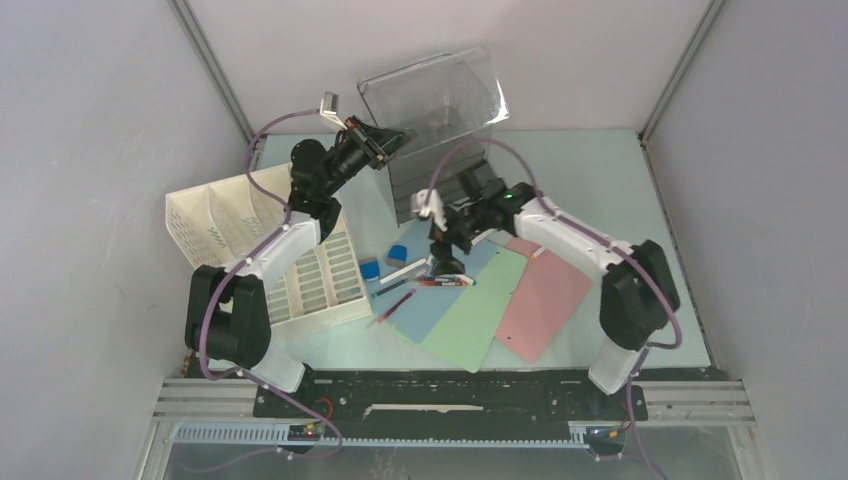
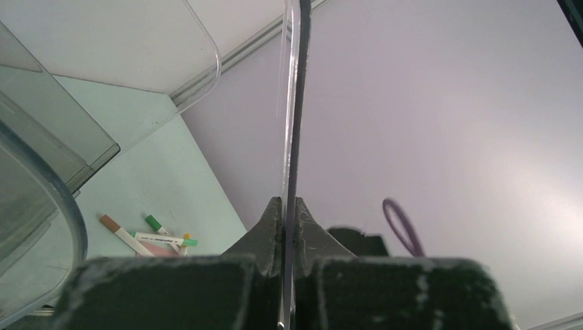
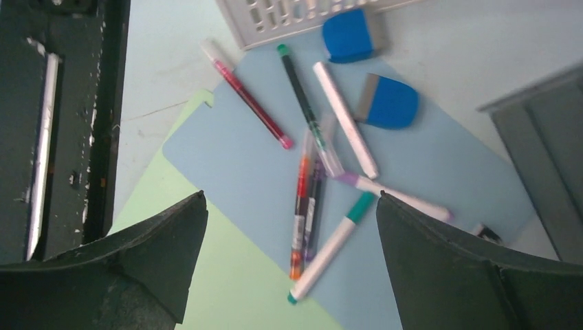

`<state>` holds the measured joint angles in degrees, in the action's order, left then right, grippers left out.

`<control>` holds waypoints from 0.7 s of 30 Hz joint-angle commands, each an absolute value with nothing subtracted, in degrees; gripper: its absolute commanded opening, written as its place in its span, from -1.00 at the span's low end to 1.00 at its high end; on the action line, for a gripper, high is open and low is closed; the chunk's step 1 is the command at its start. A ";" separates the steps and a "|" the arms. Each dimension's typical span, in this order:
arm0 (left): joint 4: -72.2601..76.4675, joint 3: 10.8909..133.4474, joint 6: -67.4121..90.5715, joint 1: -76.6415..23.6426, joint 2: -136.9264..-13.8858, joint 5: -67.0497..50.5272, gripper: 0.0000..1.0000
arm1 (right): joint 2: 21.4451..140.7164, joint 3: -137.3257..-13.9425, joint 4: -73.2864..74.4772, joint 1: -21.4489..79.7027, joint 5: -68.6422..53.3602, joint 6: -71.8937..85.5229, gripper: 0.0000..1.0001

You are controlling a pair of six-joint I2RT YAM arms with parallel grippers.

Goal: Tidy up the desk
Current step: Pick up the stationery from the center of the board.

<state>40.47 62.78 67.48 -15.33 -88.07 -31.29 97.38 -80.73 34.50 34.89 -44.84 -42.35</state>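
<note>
Left end effector (image 1: 390, 141) apparently pinches the tilted clear box (image 1: 440, 95).

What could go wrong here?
1. The left gripper pinches only a thin edge of the tilted clear plastic container, so it might slip and fall.
2. The open right gripper hangs over crossed pens on the blue folder. Closing could grab several or scatter them.

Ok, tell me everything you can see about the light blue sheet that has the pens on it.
The light blue sheet is a thin, matte rectangle with rounded corners; by its look it could be paper or plastic. It lies flat on the desk, one long edge overlapping the green sheet. Several pens and markers lie scattered on it, and a blue eraser sits at its edge. The right gripper hangs open above it, not touching.
</note>
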 commanded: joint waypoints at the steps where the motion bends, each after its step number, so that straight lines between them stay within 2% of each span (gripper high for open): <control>1: 39.56 65.47 69.85 -13.97 -85.61 -28.94 -1.00 | 102.75 -85.14 35.89 40.51 -36.41 -44.42 0.99; 11: 39.55 65.48 69.89 -13.48 -85.78 -29.18 -1.00 | 113.47 -90.68 19.28 46.99 -15.73 -24.41 0.99; 21: 39.55 65.13 69.66 -13.27 -85.50 -29.19 -1.00 | 120.99 -94.59 13.24 49.39 -6.43 -17.87 0.87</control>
<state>39.68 63.46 68.07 -15.00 -88.05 -31.55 118.63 -91.61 17.50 48.14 -11.73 -21.47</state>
